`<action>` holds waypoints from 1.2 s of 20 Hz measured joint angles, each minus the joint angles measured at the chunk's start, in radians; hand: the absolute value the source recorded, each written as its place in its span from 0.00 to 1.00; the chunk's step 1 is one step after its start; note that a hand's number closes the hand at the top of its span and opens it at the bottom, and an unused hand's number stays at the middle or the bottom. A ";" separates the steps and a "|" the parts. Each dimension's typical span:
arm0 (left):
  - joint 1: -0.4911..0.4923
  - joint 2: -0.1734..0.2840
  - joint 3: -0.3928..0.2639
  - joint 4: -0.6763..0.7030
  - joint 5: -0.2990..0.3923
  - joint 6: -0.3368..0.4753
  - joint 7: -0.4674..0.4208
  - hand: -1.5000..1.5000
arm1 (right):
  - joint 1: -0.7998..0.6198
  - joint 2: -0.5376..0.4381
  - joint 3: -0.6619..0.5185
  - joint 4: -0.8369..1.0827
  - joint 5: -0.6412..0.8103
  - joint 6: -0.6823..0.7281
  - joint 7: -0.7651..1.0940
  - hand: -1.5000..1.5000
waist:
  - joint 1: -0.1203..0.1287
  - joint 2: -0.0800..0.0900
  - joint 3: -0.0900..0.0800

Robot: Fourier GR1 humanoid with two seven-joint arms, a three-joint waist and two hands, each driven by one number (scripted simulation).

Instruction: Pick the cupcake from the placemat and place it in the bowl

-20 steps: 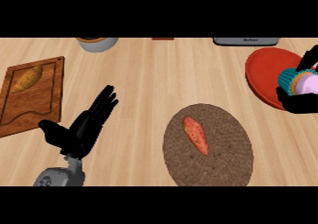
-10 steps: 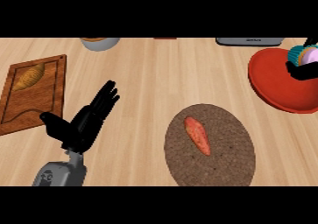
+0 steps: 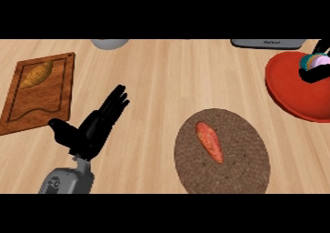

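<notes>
My right hand (image 3: 317,68) is at the far right of the head view, over the red bowl (image 3: 291,86). Its black fingers are curled round the cupcake (image 3: 317,60), which shows pink frosting and a teal wrapper between them. So the cupcake is no longer on the placemat; it is held in this hand above the inner part of the bowl. I judge the step in hand is the placing, close to the end of the task. I cannot tell if the cupcake already touches the bowl's bottom.

For the next move I would lower the hand a little, let the fingers spread, and then lift straight up so the cupcake stays upright.

Left of this hand and nearer to me lies the brown oval placemat (image 3: 224,154), with an orange carrot (image 3: 209,141) on it. Further left, my left hand (image 3: 93,125) rests over the table (image 3: 167,73), fingers straight and spread, holding nothing. Beyond it is a wooden cutting board (image 3: 40,93) carrying a brownish food item I cannot name surely.
</notes>
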 measured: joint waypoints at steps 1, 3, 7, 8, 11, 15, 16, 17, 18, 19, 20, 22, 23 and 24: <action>0.006 -0.004 -0.005 0.006 -0.002 -0.002 -0.007 0.50 | -0.014 -0.004 -0.012 0.045 -0.001 -0.002 0.007 0.00 | 0.002 0.001 0.000; -0.008 -0.002 0.001 0.008 0.001 -0.004 -0.003 0.50 | -0.041 -0.021 -0.044 0.127 -0.018 -0.011 -0.010 0.00 | 0.006 0.004 0.001; -0.012 -0.001 0.000 -0.001 0.002 -0.006 0.009 0.50 | -0.072 -0.026 -0.103 0.243 -0.066 -0.049 -0.093 0.00 | 0.011 0.005 0.002; -0.018 -0.006 -0.003 -0.003 0.000 -0.001 0.016 0.50 | -0.076 -0.023 -0.123 0.260 -0.086 -0.060 -0.116 0.00 | 0.011 0.006 0.003; -0.005 -0.009 -0.006 -0.010 -0.005 0.004 0.014 0.50 | -0.074 -0.011 -0.207 0.279 -0.178 -0.092 -0.209 0.00 | 0.003 0.003 0.004; 0.005 -0.006 0.001 -0.014 -0.003 0.007 0.014 0.50 | -0.092 0.020 -0.343 0.246 -0.339 -0.122 -0.348 0.00 | -0.014 -0.004 0.005; 0.009 -0.003 0.005 -0.018 0.000 0.008 0.018 0.50 | -0.089 0.024 -0.376 0.235 -0.381 -0.117 -0.393 0.00 | -0.020 -0.007 0.005; 0.011 -0.001 0.011 -0.019 0.001 0.009 0.016 0.50 | -0.083 0.027 -0.406 0.226 -0.421 -0.105 -0.440 0.00 | -0.025 -0.009 0.004; 0.011 0.000 0.015 -0.026 0.002 0.012 0.021 0.50 | -0.066 0.030 -0.434 0.217 -0.460 -0.088 -0.494 0.00 | -0.032 -0.012 0.004; 0.023 0.001 0.014 -0.031 0.002 0.013 0.021 0.50 | -0.051 0.033 -0.459 0.205 -0.498 -0.065 -0.542 0.00 | -0.039 -0.015 0.003; 0.032 0.002 0.014 -0.033 0.002 0.013 0.021 0.50 | -0.038 0.039 -0.479 0.191 -0.531 -0.043 -0.582 0.00 | -0.045 -0.018 0.002; 0.035 0.005 0.025 -0.031 0.001 0.020 0.022 0.50 | -0.009 0.038 -0.509 0.161 -0.590 0.023 -0.647 0.00 | -0.056 -0.022 0.001; 0.040 0.004 0.028 -0.026 0.002 0.019 0.016 0.50 | 0.012 0.040 -0.522 0.140 -0.619 0.058 -0.673 0.00 | -0.064 -0.025 0.000; 0.046 0.013 0.037 -0.015 0.003 0.012 0.004 0.50 | 0.037 0.040 -0.532 0.116 -0.645 0.093 -0.693 0.00 | -0.070 -0.027 -0.001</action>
